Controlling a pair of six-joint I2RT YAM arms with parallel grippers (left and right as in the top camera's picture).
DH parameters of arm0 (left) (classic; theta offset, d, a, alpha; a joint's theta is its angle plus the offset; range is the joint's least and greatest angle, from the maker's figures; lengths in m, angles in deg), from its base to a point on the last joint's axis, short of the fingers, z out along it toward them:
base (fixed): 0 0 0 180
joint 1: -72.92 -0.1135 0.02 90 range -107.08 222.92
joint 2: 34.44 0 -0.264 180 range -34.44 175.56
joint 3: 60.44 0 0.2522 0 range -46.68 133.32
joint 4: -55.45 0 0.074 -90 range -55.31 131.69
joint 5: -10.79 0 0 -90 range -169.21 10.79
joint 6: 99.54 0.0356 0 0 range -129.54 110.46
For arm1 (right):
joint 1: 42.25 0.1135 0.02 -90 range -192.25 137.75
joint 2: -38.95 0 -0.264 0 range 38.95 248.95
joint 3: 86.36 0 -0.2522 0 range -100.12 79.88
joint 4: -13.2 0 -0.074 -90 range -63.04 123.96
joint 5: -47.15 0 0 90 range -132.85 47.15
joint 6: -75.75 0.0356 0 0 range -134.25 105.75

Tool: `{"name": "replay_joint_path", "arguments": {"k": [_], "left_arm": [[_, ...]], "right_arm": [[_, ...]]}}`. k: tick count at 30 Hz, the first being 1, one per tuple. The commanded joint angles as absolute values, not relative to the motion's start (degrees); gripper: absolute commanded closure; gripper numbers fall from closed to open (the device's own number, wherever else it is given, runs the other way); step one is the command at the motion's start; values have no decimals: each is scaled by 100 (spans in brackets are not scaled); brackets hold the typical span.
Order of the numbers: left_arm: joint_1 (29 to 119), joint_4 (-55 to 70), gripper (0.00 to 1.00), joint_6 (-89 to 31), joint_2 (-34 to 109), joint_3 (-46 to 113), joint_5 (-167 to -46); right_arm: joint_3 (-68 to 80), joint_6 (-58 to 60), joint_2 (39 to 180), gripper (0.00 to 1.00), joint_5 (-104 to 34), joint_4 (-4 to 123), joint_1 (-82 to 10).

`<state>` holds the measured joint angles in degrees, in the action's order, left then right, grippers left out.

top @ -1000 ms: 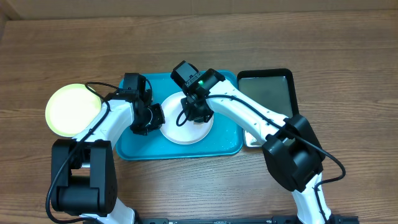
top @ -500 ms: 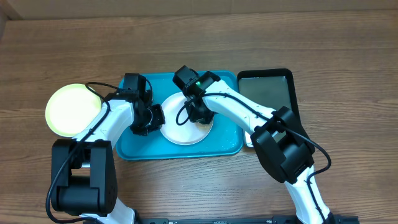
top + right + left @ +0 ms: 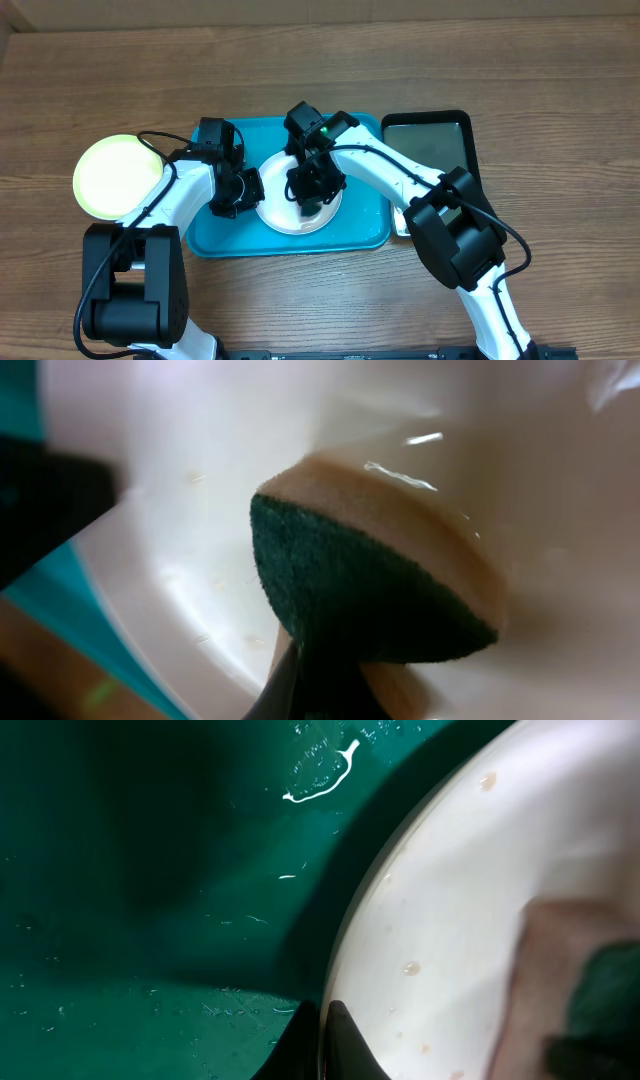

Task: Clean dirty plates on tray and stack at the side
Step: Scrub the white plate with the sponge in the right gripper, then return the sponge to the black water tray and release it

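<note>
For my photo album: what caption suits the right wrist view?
Right gripper holds a green-and-tan scrubbing sponge against a round white plastic plate.

tray (image 3: pixel 228 238): teal-blue | white plate (image 3: pixel 280 213) on tray: pale orange specks (small, scattered) | sponge (image 3: pixel 365 595): dark green over tan | yellow-green plate (image 3: pixel 115 176) left of tray | black tray (image 3: pixel 425 142) right of tray: glossy | table (image 3: pixel 520 60): brown wood grain
</note>
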<state>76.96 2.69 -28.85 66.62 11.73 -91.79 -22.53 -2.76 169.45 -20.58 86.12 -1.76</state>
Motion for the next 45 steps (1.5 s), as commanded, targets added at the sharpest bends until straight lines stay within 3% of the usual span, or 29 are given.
{"name": "replay_joint_path", "arguments": {"k": [1, 14, 27, 39, 40, 43, 45], "left_arm": [[7709, 275, 96, -2769, 6710, 1230, -9238], [7709, 251, 96, -2729, 6710, 1230, -9238], [7709, 278, 96, -2729, 6710, 1230, -9236], [7709, 310, 95, -2732, 6710, 1230, -9236], [7709, 321, 95, -2732, 6710, 1230, -9236], [7709, 369, 95, -2732, 6710, 1230, -9236], [7709, 398, 91, -2732, 6710, 1230, -9236]], "right_arm": [[-2262, -750, 17054, 96, -990, 8577, -139], [-3346, -875, 16258, 96, -1084, 9696, -1319], [-3211, -827, 16208, 96, -3545, 11418, -2668], [-1779, -311, 16208, 96, -4554, 10518, -2812], [-1731, -311, 16208, 93, -4554, 10489, -2814], [-1722, -313, 16206, 67, -4554, 10461, -2814], [-1814, -315, 16206, 61, -4557, 10522, -2836]]}}
